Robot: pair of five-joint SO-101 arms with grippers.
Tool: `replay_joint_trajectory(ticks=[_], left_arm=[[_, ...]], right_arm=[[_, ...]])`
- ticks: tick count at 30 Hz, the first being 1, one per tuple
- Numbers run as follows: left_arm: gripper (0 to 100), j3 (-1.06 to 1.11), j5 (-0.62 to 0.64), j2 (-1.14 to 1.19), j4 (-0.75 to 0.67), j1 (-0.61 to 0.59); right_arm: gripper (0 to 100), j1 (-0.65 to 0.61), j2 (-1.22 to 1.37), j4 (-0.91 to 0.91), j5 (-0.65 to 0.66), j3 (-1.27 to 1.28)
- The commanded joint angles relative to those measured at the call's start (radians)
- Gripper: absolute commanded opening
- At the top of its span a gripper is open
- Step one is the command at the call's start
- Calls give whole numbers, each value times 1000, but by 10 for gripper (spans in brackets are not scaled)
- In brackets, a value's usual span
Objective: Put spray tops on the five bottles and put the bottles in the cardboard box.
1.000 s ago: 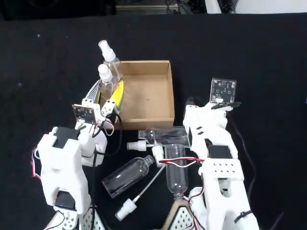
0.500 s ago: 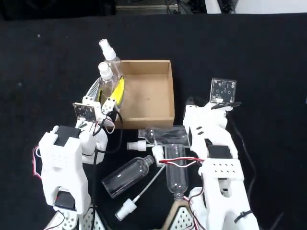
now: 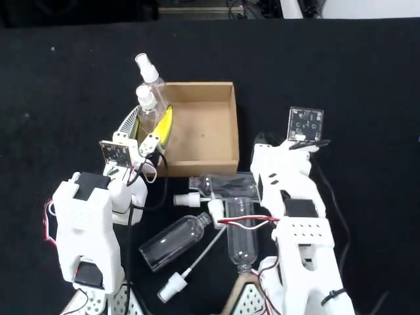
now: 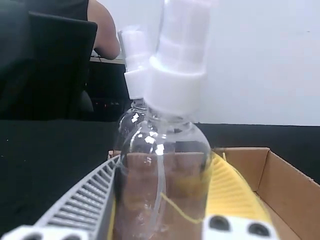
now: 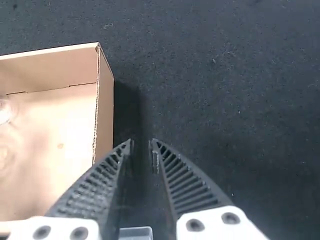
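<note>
"Two arms on my screen. Start at the left claw."

"My left gripper (image 3: 151, 113) has opened around the bottle it held, grey finger on one side, yellow finger on the other. The bottle is upright with its spray top (image 3: 145, 96) on. Since a second ago I've seen it edge slightly toward the cardboard box (image 3: 200, 168), and the yellow finger now lies over the inside of the box."

"And the right?"

"The right gripper (image 5: 142, 144) hasn't budged. Its fingers are drawn almost together with nothing between them, above the black table (image 5: 225, 75) just beside the box's right wall."

"What lies farther out?"

"A second capped bottle (image 3: 149, 71) stands just behind the released one, inside the box's far left corner. In front of the box, between the arms, three open bottles lie where they lay before: the near-box bottle (image 3: 226, 186), the slanted bottle (image 3: 174, 239) and the middle bottle (image 3: 241, 237). A loose spray top (image 3: 174, 286) with its tube lies at the table's near edge."
</note>
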Motion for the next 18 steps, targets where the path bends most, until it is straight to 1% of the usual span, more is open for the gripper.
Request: replay_joint_trajectory(ticks=[1,15,18], left_arm=[[198,-33,0,-6,25,-2],[201,-30,0,-6,28,-1],[238,-30,0,-6,29,-1]], right_arm=[[32,-15,-16,2,2,-10],[32,-14,-16,2,2,-8],[32,-14,-16,2,2,-8]])
